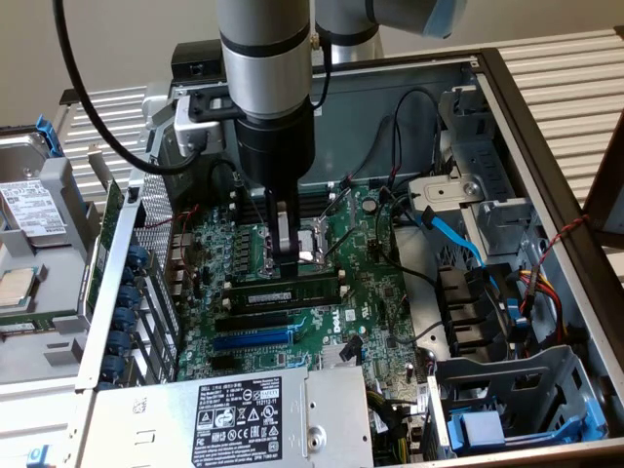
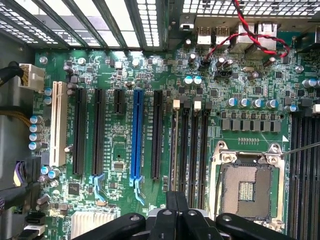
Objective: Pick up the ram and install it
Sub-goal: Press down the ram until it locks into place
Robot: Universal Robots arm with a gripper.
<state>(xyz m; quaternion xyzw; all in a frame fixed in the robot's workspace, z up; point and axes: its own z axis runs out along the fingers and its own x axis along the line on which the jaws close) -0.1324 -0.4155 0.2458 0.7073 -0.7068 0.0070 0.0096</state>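
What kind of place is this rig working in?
Likely a PC repair or assembly bench: an open desktop case, its green motherboard exposed with an empty CPU socket, and a labelled power supply.

Open computer case (image 1: 361, 136), green motherboard (image 1: 375, 292), blue slot (image 2: 137, 135), empty CPU socket (image 2: 247, 189), power supply (image 1: 322, 419)

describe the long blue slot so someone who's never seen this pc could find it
Look in the open computer case at the green motherboard. Across it runs a row of long parallel slots. The blue slot is the only blue one: black slots flank it, and a cream slot sits at the row's end.
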